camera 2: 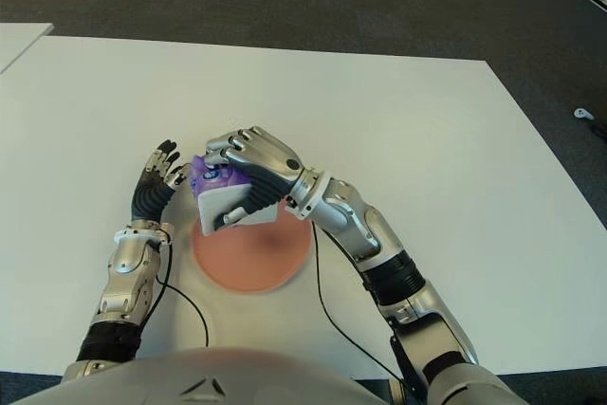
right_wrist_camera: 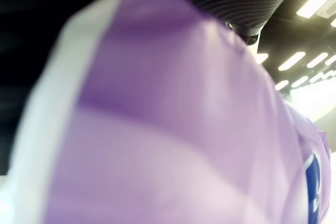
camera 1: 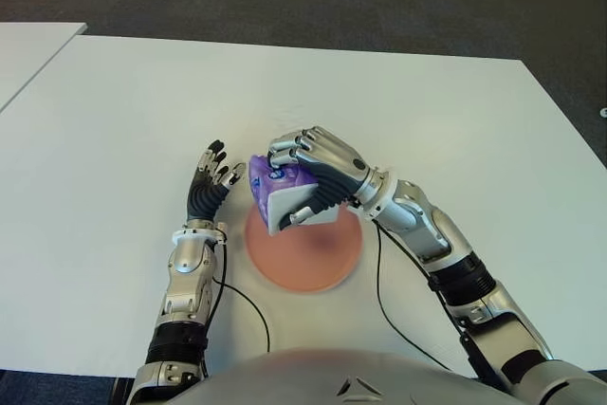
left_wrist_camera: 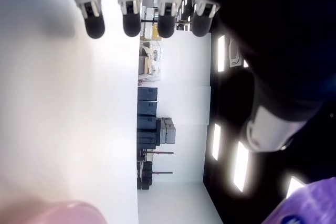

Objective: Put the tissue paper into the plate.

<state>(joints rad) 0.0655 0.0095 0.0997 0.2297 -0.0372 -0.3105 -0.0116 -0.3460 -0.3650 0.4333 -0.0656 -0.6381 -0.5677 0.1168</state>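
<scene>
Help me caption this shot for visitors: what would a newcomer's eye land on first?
First, the purple and white tissue pack gripped in the robot's right hand, held over the far left edge of the pink plate near the front middle of the white table. Next, the left hand, fingers spread and empty, just left of the pack.

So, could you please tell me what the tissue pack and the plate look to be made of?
The tissue pack, gripped in the right hand above the plate, looks wrapped in thin soft plastic film: purple and white, slightly glossy, with printed blue marks. The plate looks like smooth matte plastic or glazed ceramic, an even salmon pink; the pictures cannot settle which. The left hand is open beside them.
</scene>
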